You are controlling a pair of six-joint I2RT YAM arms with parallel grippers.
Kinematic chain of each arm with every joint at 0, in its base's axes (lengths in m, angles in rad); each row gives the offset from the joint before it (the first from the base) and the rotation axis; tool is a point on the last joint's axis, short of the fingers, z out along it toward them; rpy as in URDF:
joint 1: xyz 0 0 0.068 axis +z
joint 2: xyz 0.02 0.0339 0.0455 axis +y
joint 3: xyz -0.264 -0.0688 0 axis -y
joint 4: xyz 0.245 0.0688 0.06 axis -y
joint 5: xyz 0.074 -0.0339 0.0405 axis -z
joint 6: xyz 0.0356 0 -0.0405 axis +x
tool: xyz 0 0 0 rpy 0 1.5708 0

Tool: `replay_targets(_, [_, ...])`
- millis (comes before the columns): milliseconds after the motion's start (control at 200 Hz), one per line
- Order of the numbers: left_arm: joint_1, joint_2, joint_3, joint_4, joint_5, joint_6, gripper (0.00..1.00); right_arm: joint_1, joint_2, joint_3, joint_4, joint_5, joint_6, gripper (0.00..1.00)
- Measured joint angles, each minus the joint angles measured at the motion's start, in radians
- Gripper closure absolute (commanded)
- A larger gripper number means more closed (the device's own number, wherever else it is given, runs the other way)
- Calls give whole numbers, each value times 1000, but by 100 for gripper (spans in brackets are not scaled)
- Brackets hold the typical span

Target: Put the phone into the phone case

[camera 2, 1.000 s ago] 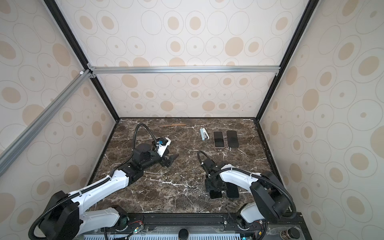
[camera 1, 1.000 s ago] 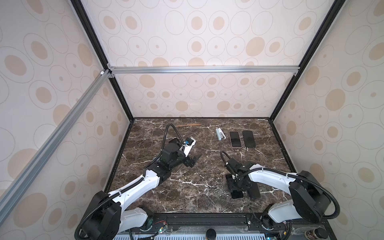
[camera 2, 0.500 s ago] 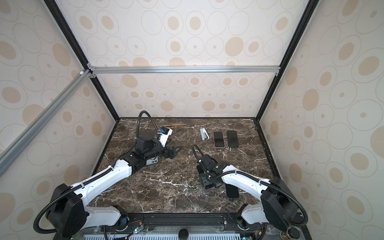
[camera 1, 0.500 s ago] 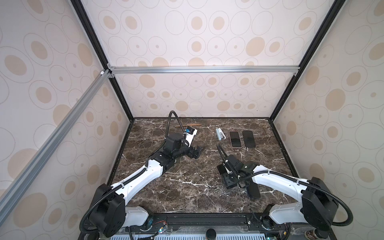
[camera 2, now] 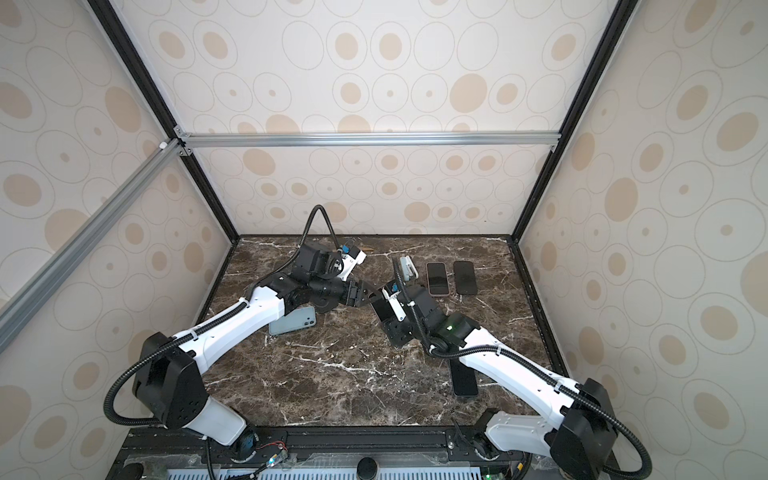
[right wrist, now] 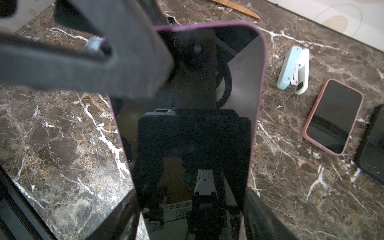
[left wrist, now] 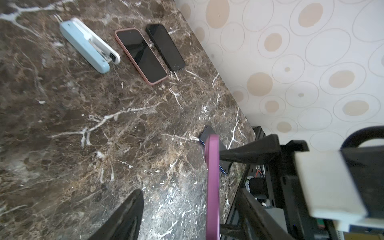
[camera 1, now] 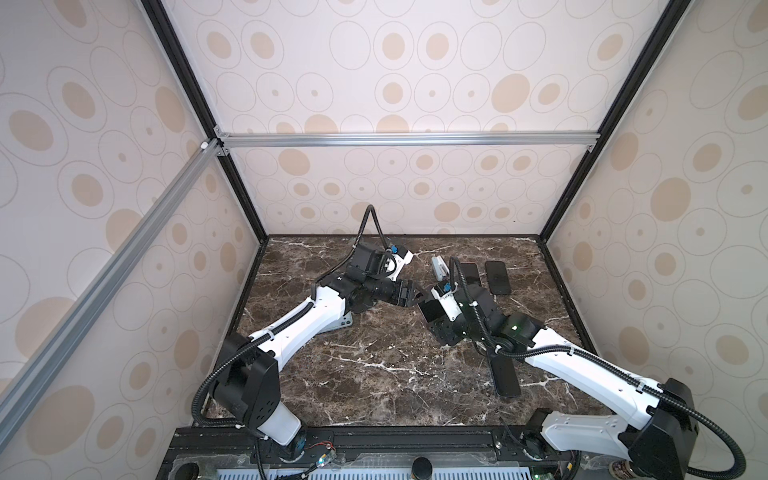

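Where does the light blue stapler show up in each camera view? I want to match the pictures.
Top view: stapler toward the back, right of centre.
Top view: stapler in the same place, left of the pink-cased phone.
Left wrist: stapler lying flat beside that phone.
Right wrist: stapler beyond the purple-cased phone.
Shared landmark: the pink-cased phone lying right beside it.

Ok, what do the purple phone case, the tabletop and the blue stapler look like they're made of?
Purple case: probably silicone or soft plastic; matte, with a thick rounded rim.
Tabletop: polished marble or a marble-look laminate, can't tell which; dark brown with white veins.
Stapler: smooth hard plastic, pale blue with a white part, faint sheen.
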Motion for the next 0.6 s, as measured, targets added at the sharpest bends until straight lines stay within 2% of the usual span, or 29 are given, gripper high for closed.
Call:
replay_targets(130, [0, 2, 5, -23, 53, -22, 63, 0, -3, 1, 9, -16, -30, 47])
replay_targets(215, [-1, 2, 6, -26, 69, -29, 81, 0, -8, 1, 10, -26, -42, 46])
replay_targets(300, [-1, 2, 7, -28, 88, -38, 90, 0, -13, 1, 11, -34, -52, 45])
replay_targets(340, [-1, 2, 8, -24, 106, -46, 100, 0, -14, 0, 8, -35, -56, 45])
replay_targets(385, [-1, 2, 11, -24, 109, -56, 100, 0, -14, -1, 8, -34, -56, 43])
replay_targets(440, [-2, 1, 12, -21, 111, -63, 100, 0, -18, -1, 6, -34, -57, 33])
replay_targets(510, [-2, 0, 12, -13, 116, -73, 100, 0, -26, -1, 6, -34, -57, 9])
replay_targets(565, [-2, -7, 11, -2, 102, -82, 100, 0, -39, 0, 18, -35, -54, 1])
replay_targets(600, [-2, -12, 10, 7, 87, -90, 100, 0, -49, 6, 25, -38, -53, 0])
